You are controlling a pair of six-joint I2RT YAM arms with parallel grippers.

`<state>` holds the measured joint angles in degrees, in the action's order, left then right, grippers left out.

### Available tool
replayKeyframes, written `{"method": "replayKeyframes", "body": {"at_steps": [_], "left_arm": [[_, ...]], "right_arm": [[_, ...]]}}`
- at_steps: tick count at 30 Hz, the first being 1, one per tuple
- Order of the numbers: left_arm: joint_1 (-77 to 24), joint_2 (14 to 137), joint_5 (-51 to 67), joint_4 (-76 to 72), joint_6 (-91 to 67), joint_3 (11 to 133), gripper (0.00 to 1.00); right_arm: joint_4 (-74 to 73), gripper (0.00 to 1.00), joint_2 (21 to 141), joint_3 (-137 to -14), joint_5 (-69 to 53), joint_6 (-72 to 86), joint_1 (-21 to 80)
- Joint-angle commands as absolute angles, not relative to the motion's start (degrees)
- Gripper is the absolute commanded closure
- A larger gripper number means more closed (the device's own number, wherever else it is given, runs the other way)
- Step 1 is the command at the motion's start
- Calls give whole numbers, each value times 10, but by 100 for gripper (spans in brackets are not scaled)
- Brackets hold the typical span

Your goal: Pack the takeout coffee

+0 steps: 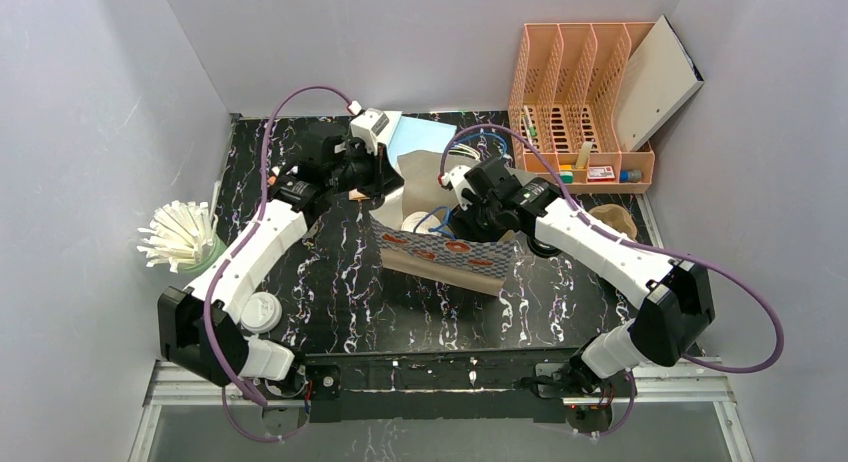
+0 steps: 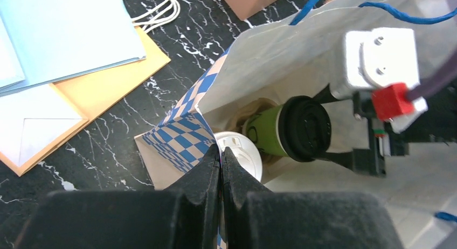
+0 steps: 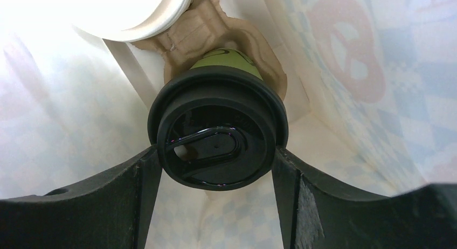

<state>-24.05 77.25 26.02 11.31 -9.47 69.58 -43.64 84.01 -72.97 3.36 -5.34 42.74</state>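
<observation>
- The right hand (image 3: 216, 164) gripped the coffee cup (image 2: 267, 131) at its black lid (image 3: 218, 136), inside the paper bag (image 2: 269, 49), at a cardboard tray (image 3: 202, 30).
- The left hand (image 2: 221, 158) pinched the bag's rim.
- The cup was probably light and crushable — its stiff lid rim seemed the safest hold.

The left arm (image 1: 255, 247) rises from its base at the near left, elbow bent outward, forearm reaching forward and inward toward the middle. Its wrist tips downward, and the left pincer (image 2: 221, 157) is pressed closed, its two black fingers (image 2: 199, 179) meeting on the upper edge of the paper bag (image 2: 183, 136). The right arm (image 1: 610, 252) mirrors it from the near right, its elbow out to the right and its forearm angled inward. Its wrist points steeply down, and the right pincer (image 3: 215, 152) is spread wide, each finger (image 3: 134, 184) touching one side of the lid of the takeout coffee (image 3: 221, 146).
</observation>
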Motion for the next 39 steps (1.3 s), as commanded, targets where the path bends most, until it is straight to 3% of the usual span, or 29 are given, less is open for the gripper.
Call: {"method": "replayKeyframes", "body": {"at_steps": [1,39], "left_arm": [[-238,788,238,120,-57,737,100],[-238,792,262,101,-42,740,100]], "right_arm": [[-461,70,845,-750,20,-51,440],[-452,71,916,-719,22,-72,448]]}}
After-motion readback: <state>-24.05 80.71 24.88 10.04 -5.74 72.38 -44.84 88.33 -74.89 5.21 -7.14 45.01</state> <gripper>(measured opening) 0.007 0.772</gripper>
